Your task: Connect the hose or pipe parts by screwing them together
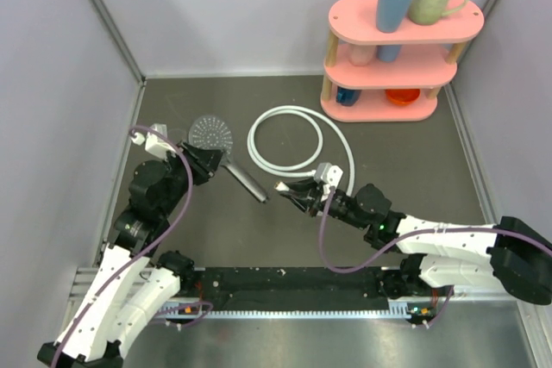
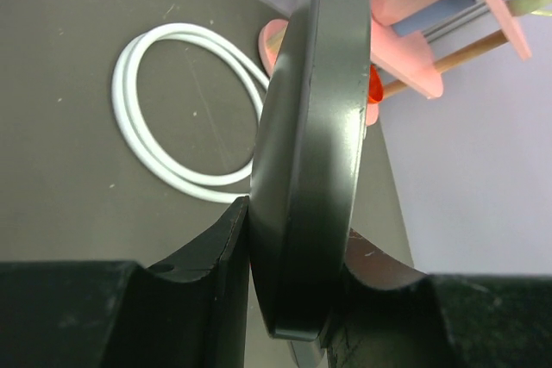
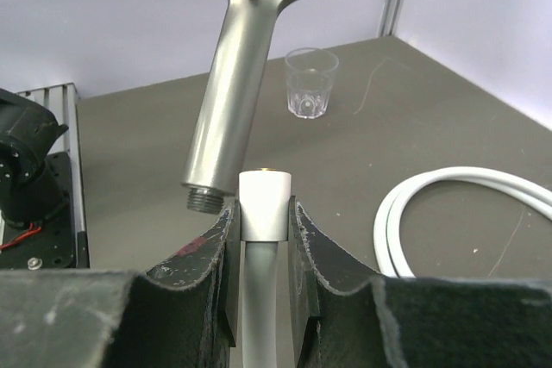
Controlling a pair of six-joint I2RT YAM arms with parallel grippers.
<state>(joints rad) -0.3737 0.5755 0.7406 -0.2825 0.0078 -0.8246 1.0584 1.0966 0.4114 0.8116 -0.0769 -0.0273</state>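
Observation:
The dark grey shower head is held off the table, and my left gripper is shut on the rim of its round head, which stands edge-on between the fingers. Its handle slants down toward the right gripper and ends in a bare thread. My right gripper is shut on the white hose's metal end fitting, which lies roughly level just right of the thread and close to it, not joined. The rest of the white hose lies in loops on the table.
A pink three-tier shelf with mugs stands at the back right. A small clear plastic cup stands on the table beyond the handle in the right wrist view. Grey walls close in the left, back and right sides.

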